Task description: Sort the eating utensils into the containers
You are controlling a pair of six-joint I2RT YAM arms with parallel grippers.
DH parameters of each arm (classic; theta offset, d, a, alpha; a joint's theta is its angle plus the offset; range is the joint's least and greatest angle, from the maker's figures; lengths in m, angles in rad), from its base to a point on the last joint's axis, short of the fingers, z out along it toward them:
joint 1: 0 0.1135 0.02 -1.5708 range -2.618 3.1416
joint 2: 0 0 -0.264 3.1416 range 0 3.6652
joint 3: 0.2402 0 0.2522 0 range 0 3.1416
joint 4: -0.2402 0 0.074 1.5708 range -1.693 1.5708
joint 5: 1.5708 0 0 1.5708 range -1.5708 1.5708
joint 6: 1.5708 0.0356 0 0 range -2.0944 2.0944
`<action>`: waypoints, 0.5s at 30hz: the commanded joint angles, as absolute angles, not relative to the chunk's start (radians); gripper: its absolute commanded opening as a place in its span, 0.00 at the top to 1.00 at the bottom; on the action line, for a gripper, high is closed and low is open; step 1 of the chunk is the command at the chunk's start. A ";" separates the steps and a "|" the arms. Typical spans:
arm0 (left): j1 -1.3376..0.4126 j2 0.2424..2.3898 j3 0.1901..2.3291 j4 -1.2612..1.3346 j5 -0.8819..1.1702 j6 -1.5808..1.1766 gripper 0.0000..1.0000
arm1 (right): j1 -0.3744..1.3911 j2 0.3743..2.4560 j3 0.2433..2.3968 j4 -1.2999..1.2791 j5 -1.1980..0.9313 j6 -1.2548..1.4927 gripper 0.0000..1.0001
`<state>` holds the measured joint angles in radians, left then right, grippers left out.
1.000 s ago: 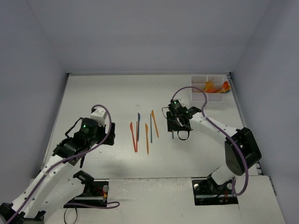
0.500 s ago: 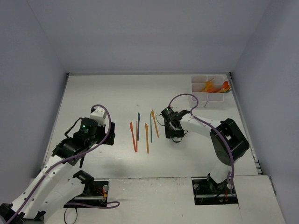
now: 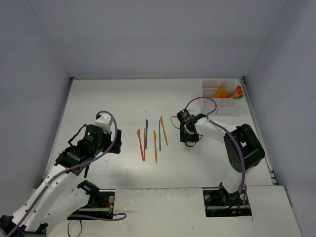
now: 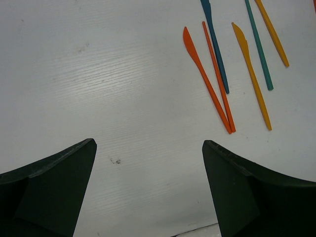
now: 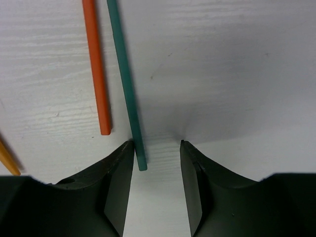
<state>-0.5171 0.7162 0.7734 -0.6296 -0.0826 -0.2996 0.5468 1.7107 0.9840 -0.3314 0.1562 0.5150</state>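
Note:
Several orange, blue and teal utensils [image 3: 155, 146] lie in a row mid-table. They also show in the left wrist view [image 4: 205, 74] at the upper right. My left gripper [image 3: 111, 140] is open and empty over bare table, left of the row [image 4: 148, 197]. My right gripper [image 3: 189, 137] is low over the table to the right of the row. In the right wrist view its jaws [image 5: 157, 153] stand apart. The end of a teal handle [image 5: 126, 79] lies between them, against the left finger [image 5: 116, 177]. An orange handle [image 5: 96, 64] lies just left of it. The white tray [image 3: 210, 85] at the far right holds orange and red utensils.
Grey walls close the table on three sides. The tray sits against the far right corner. Both arm bases [image 3: 96, 202] stand at the near edge. A purple cable loops over each arm.
My right gripper swung left toward the row, then drew slightly back right, and its elbow folded closer in. The left arm and the utensils have not moved.

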 commanded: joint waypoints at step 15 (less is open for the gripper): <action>-0.523 0.724 0.801 -0.580 -0.088 -0.293 0.13 | 0.478 1.844 1.111 -0.339 0.150 0.407 0.70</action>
<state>-0.5171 0.7208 0.7734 -0.6297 -0.0829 -0.2993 0.5039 1.7784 1.0661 -0.3284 0.1503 0.4436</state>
